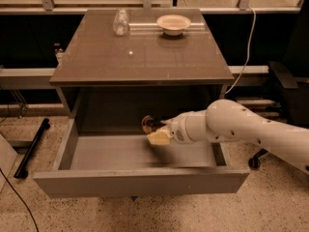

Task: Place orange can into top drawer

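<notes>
The top drawer [140, 181] is pulled wide open below the brown-topped cabinet; its grey floor shows. My white arm reaches in from the right. My gripper [157, 132] hangs over the drawer's back middle, a little above the floor. It is shut on the orange can [150, 124], a small brown-orange can held on its side with its round end facing left. A pale finger [159, 137] shows just below the can.
On the cabinet top [140, 52] stand a clear plastic bottle [120, 22] at the back left and a white bowl [173, 23] at the back right. A white cable [247, 42] hangs at the right. A black bar [31, 148] lies on the floor at left.
</notes>
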Controlling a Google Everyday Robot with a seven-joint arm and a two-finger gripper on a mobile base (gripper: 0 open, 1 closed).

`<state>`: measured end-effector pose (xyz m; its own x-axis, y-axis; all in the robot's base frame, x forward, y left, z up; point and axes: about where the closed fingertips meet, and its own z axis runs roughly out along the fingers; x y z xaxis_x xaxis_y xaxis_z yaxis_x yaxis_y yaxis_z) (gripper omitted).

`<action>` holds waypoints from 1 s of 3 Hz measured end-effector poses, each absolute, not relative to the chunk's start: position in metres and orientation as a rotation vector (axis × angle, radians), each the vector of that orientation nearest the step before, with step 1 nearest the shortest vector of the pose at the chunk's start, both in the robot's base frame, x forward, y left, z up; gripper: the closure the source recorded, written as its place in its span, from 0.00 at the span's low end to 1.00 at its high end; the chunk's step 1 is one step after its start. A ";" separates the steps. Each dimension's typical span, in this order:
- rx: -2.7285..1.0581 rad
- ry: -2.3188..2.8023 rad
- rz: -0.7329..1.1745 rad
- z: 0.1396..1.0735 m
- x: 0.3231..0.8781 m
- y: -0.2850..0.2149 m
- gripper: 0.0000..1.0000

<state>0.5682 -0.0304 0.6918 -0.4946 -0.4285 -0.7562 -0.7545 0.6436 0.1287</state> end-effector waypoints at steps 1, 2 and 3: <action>-0.893 2.253 0.574 0.654 0.567 -0.037 0.77; -0.881 2.321 0.565 0.630 0.567 -0.038 0.54; -0.880 2.349 0.569 0.621 0.567 -0.033 0.30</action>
<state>0.5674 -0.0326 0.6215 -0.6269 -0.4563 -0.6315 -0.6948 0.6942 0.1881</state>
